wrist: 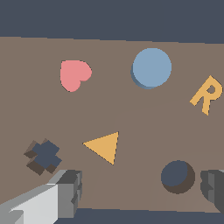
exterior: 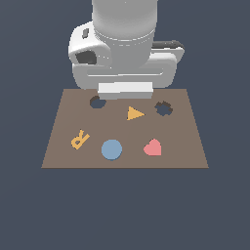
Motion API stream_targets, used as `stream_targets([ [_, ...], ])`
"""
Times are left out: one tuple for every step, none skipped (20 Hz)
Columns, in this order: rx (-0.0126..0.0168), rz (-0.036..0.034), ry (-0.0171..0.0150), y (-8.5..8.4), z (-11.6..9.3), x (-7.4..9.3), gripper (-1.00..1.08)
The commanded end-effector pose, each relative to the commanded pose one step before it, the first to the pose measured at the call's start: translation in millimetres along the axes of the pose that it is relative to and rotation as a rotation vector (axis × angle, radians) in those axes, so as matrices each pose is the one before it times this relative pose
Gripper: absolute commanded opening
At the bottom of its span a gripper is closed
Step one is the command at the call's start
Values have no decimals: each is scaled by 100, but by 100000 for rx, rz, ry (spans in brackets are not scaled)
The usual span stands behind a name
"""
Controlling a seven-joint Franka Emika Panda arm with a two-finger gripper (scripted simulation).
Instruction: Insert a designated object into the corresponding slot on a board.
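One blue disc point(exterior: 112, 149) lies flat on the board point(exterior: 63, 112), untouched by the tool point(wrist: 138, 192).
The tool hangs over the board's far edge with its fingers point(wrist: 65, 192) spread wide and nothing between them; the disc sits in the near row between the orange letter R point(exterior: 79, 139) and the pink heart point(exterior: 153, 147); the round slot point(exterior: 97, 102) lies in the far row, an orange triangle point(exterior: 135, 114) between it and the cross-shaped hole point(exterior: 164, 108).

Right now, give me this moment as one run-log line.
gripper: open, empty, above board's far edge | blue disc: on board, untouched | round hole: empty | step: reach for disc
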State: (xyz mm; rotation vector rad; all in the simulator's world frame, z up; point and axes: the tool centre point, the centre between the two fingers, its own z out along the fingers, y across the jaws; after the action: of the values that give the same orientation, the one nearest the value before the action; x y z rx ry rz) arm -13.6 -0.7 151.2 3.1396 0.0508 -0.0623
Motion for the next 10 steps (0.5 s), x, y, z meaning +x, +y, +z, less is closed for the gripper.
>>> stream_targets([
  [0, 0, 0, 1, 0, 0, 100],
  [0, 0, 0, -6, 19, 18, 100],
  [-2, 66, 22, 21, 44, 49, 100],
  [0, 93, 29, 26, 77, 83, 100],
  [0, 147, 46, 46, 104, 115, 100],
  [0, 161, 51, 43, 139, 150, 100],
  [0, 208, 65, 59, 168, 182, 100],
  [0, 238, 74, 64, 200, 216, 100],
  [1, 280, 88, 78, 229, 248, 100],
  [1, 316, 99, 88, 259, 281, 100],
])
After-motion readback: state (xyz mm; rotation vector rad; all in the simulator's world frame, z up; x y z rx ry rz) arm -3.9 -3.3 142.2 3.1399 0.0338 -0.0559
